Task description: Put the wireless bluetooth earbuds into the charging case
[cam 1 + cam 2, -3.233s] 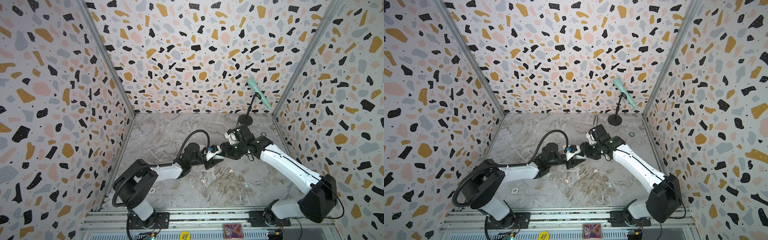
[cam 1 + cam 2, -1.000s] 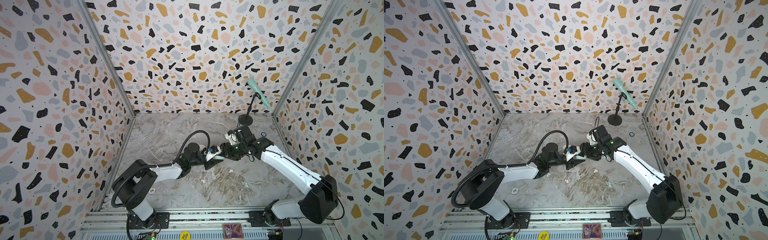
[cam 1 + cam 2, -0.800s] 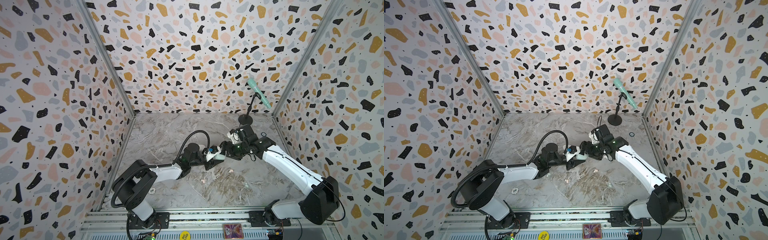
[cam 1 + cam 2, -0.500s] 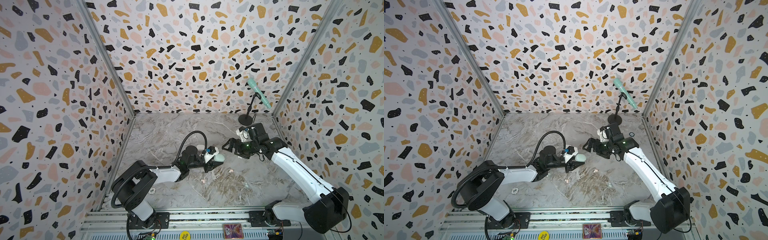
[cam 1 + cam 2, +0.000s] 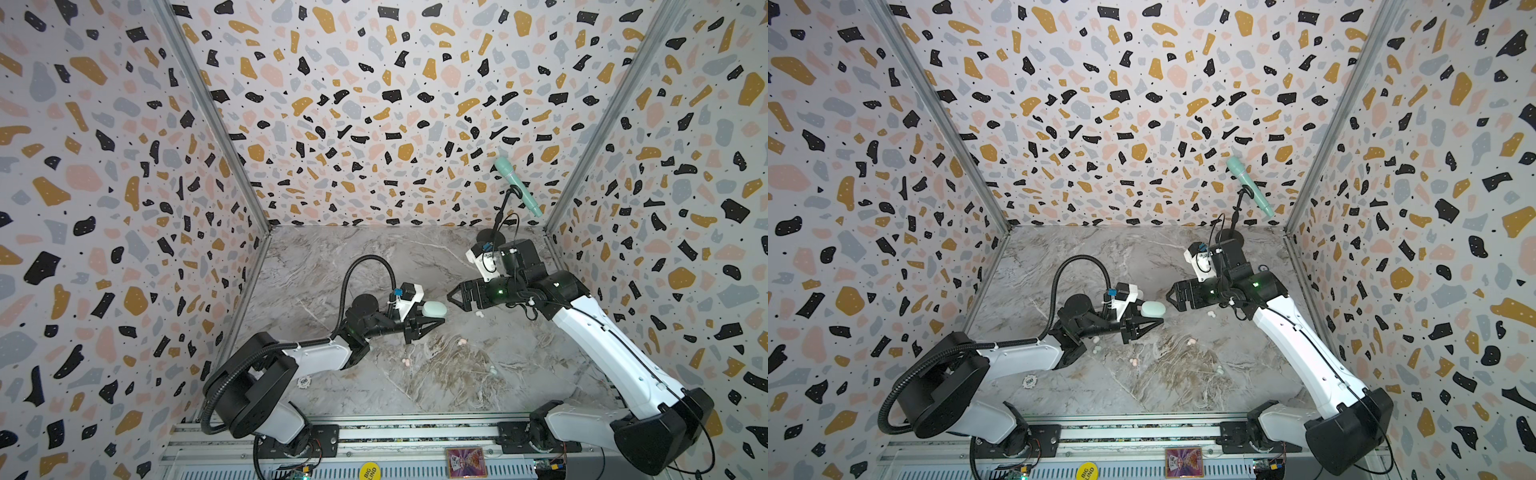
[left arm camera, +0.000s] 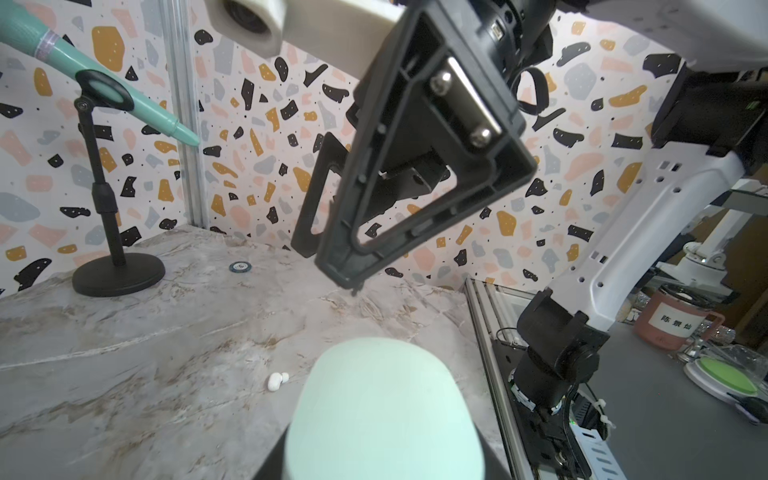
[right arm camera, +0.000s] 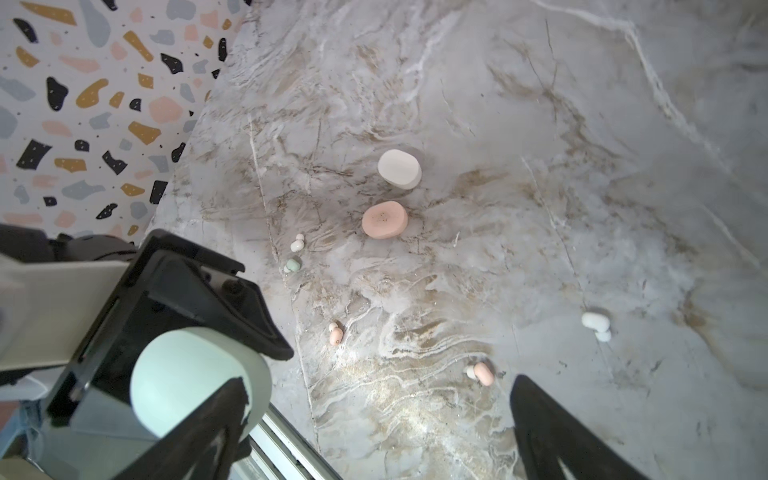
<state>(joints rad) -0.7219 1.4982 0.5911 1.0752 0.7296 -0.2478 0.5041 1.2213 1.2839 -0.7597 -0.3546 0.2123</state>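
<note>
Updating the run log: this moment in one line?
left hand shut on mint case | right hand open, empty | earbuds loose on table

Readable markings are found on three items; a fourth is illegible.

A yellow round sticker (image 5: 369, 471) on the front rail (image 5: 415, 434) is marked "BIG BLIND" and is shown in both top views (image 5: 1087, 471).

A white poker chip (image 5: 304, 380) lying on the marble tabletop (image 5: 332, 257) is marked "500", also legible in both top views (image 5: 1029, 380).

In the left wrist view, a white label (image 6: 676, 321) on a reddish-brown mug (image 6: 660, 301) is printed with three Chinese characters, read as "陈景灿".

A blue poker chip (image 6: 241, 266) near the microphone stand (image 6: 118, 274) is marked with a central number that is too small to be read.
</note>
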